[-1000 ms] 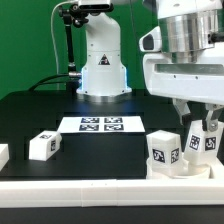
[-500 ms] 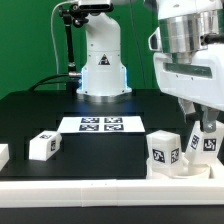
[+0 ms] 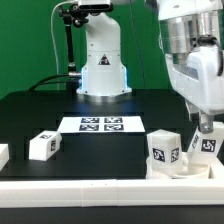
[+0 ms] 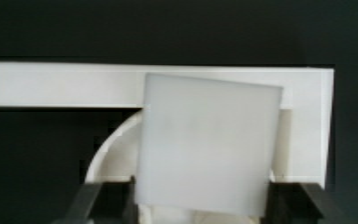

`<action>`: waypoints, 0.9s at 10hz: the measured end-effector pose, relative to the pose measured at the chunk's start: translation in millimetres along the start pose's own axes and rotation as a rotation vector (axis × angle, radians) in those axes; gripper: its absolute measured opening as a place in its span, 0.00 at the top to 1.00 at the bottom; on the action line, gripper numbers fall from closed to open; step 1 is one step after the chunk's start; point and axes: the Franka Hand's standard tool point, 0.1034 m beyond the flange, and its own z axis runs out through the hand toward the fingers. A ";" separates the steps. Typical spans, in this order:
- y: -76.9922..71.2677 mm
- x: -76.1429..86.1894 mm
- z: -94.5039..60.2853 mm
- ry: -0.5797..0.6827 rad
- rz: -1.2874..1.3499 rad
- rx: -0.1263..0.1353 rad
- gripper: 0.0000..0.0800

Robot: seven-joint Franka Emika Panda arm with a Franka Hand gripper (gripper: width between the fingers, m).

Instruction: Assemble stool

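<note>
Gripper (image 3: 206,127) clamping a chunky white plastic leg (image 3: 209,145) at the round seat (image 3: 172,169).
A second tagged leg (image 3: 165,149) is standing just beside it, while a loose block (image 3: 42,145) is lying well apart, near the flat marker board (image 3: 100,124).

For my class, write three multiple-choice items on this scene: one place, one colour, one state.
1. Where does the marker board lie? A on a shelf; B on the table before the arm's base; C on the floor.
2. What colour is the table? A black; B white; C red.
3. What is the gripper doing? A hanging open; B gripping a cloth; C gripping a leg.
Key: B, flat before the base; A, its surface is black; C, the fingers flank the white leg.
</note>
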 end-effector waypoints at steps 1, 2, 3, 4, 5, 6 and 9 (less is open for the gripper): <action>0.1 0.0 0.1 0.000 -0.001 0.000 0.58; 0.2 -0.2 0.2 0.000 -0.009 0.000 0.39; -0.1 -0.9 -0.9 0.000 -0.026 -0.003 0.25; -1.5 -3.2 -5.1 -0.004 -0.054 -0.007 0.25; -3.0 -6.9 -10.9 -0.009 -0.080 -0.017 0.20; -4.4 -8.5 -14.5 -0.013 -0.087 -0.015 0.20; -3.4 -8.0 -12.8 -0.013 -0.136 -0.017 0.19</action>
